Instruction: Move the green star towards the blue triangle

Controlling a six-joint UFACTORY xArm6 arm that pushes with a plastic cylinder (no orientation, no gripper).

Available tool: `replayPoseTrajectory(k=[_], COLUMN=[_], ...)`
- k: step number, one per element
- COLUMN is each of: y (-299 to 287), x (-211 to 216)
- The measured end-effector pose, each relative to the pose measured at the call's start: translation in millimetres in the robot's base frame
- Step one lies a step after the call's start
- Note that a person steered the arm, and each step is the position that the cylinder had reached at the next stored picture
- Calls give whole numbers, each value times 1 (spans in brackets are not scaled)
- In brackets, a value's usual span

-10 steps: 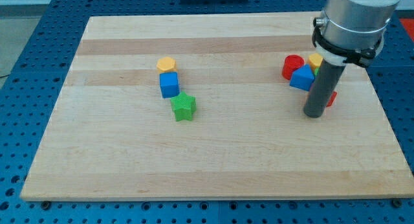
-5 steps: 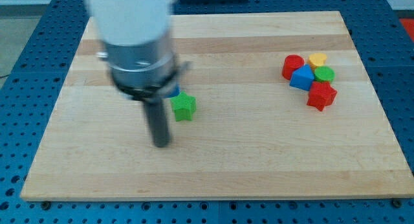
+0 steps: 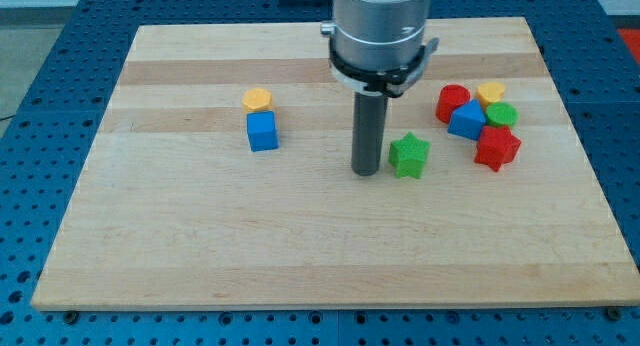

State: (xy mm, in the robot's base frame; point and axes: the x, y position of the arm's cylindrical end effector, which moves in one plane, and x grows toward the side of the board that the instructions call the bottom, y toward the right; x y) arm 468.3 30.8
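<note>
Green star [image 3: 408,155] mid-tabletop, short of the blue triangle [image 3: 467,119] up and to the view's right.
No hand on this rig, nothing grasped; my tip [image 3: 365,171] sits just left of the star. Push right, angling slightly up, slow, to avoid clipping the red star [image 3: 497,147].

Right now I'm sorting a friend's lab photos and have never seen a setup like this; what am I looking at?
One camera looks down at a wooden board on a blue perforated bench. The grey cylinder at the view's top is a robot arm ending in a dark rod. It has no gripper and holds nothing; it only pushes. My tip rests on the board just to the view's left of the green star. Further right sits a cluster: the blue triangle, a red cylinder, a yellow heart, a green round block and a red star-like block. At the left stand a blue cube and a yellow hexagon.
</note>
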Motion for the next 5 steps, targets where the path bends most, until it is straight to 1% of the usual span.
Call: replayPoseTrajectory(k=[1,2,4,5], y=[12,15,102,96], x=[4,21,2,9])
